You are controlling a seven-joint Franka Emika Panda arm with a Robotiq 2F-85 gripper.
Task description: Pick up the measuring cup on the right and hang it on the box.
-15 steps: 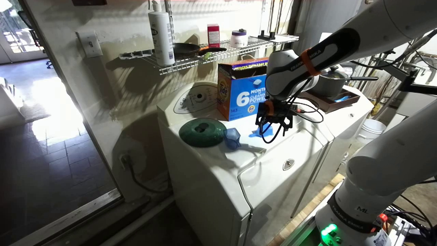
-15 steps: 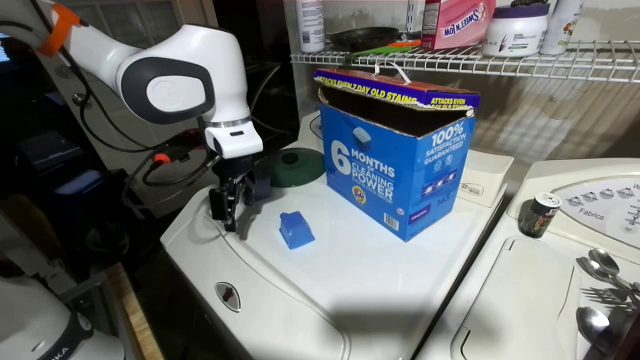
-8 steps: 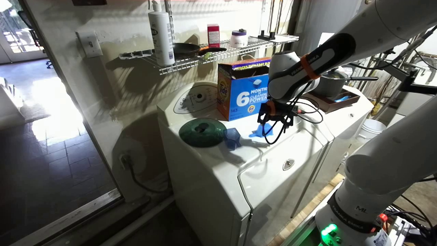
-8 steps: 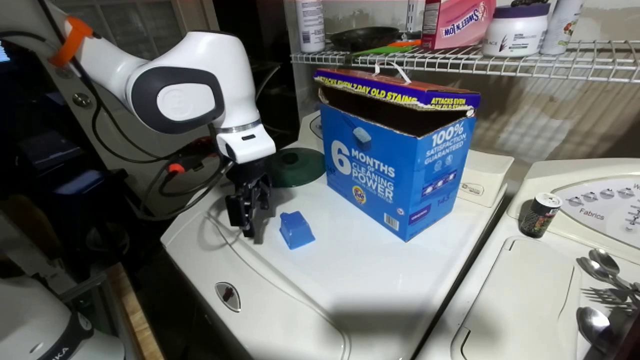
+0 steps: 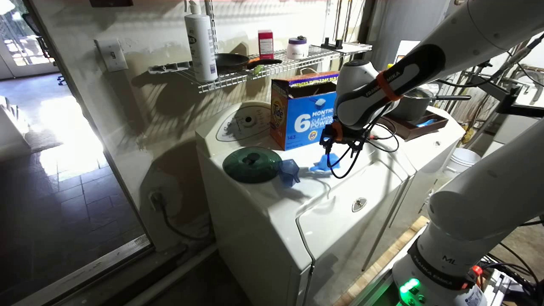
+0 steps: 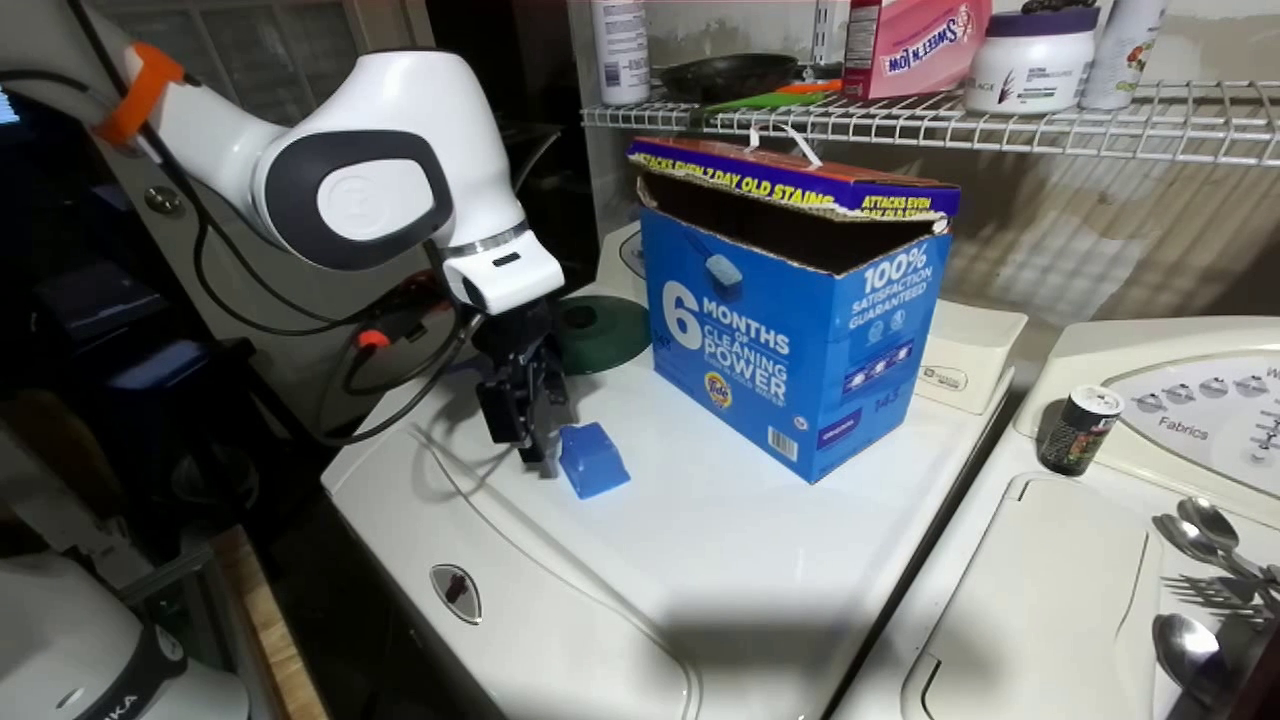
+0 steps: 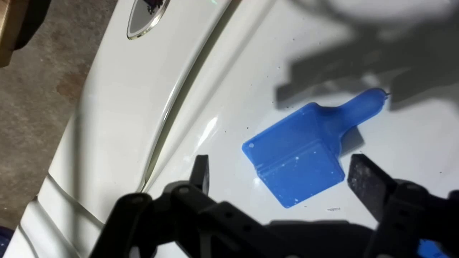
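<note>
While the jaws stand wide apart, released, the blue measuring cup lies ungripped on top of a white appliance. Wrist view puts the cup body between the two finger pads, with one corner right next to the pad on that view's right; can't tell if they touch. Handle points to the upper right there, away from the jaws. In an exterior view the arm extends over the appliance with the jaws pointing down, just beside the cup; height above the surface is hard to judge.

Box stands upright on the same appliance in both exterior views: blue printed front, white lettering, top open under a purple-edged lid. Cup sits out in front of that printed face, apart from it. Dark green disc lies flat on that top too; a darker blue piece is at its edge, contact unclear.

Wire shelf on the wall behind carries a frying pan, pink carton, purple-lidded jar and white bottle. Neighbouring appliance carries an upright can, cutlery, plus a pot and a brown tray; whether the pot sits in the tray or behind it, can't say.
</note>
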